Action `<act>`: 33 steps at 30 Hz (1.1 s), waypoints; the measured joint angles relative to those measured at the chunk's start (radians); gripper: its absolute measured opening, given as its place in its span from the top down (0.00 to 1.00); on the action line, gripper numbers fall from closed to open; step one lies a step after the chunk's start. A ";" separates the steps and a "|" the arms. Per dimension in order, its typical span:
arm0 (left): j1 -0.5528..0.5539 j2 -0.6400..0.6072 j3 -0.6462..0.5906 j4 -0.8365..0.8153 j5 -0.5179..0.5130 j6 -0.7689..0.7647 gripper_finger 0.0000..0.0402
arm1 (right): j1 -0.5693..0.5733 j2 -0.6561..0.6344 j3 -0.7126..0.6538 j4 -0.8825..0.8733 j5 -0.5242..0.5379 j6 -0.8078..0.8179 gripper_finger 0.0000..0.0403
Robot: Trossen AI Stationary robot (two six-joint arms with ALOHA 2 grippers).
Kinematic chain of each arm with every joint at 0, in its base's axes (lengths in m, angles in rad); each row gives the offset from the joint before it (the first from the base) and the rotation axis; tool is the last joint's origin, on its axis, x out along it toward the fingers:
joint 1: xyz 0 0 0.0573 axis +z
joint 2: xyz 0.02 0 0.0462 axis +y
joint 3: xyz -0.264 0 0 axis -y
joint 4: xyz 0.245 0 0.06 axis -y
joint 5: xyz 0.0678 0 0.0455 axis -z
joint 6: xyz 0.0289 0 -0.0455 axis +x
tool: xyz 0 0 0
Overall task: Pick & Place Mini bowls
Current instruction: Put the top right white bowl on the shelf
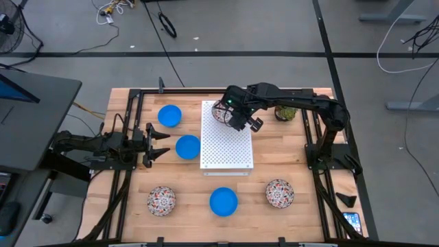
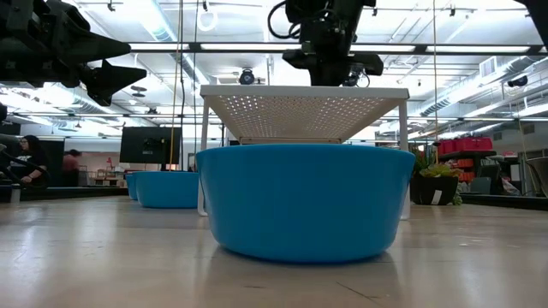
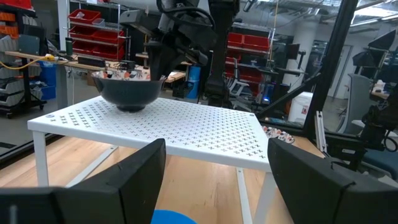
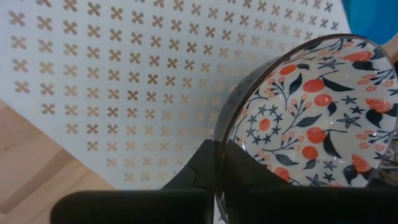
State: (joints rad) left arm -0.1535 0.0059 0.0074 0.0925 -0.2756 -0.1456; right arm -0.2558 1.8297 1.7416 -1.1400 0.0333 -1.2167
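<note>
Floral mini bowl point(image 1: 221, 112) is sitting on the far corner of the white perforated board point(image 1: 227, 147), w/ the right gripper point(image 1: 232, 115) pinching its rim, one finger inside, one outside. Other floral bowls are lying near the front: one front-left point(image 1: 161, 200), one front-right point(image 1: 279, 193). Blue bowls: front centre point(image 1: 223, 201), just left of the board point(image 1: 187, 147), far left point(image 1: 169, 115). Left gripper point(image 1: 159, 143) is hovering beside the mid blue bowl, fingers spread. Potted plant point(image 1: 285, 112) is standing right of the board.
</note>
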 joint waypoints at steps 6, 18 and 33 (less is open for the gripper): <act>0.000 0.000 0.000 0.000 0.000 0.000 0.28 | -0.009 0.007 0.001 0.000 0.003 0.037 0.97; 0.000 0.000 0.000 0.000 0.000 0.000 0.28 | -0.008 0.007 0.001 0.003 0.081 0.086 0.80; 0.000 0.000 0.000 0.000 0.000 0.000 0.28 | 0.008 -0.032 0.001 0.024 0.109 0.167 0.55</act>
State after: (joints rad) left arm -0.1535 0.0063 0.0071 0.0925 -0.2757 -0.1459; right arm -0.2474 1.7979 1.7424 -1.1158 0.1421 -1.0492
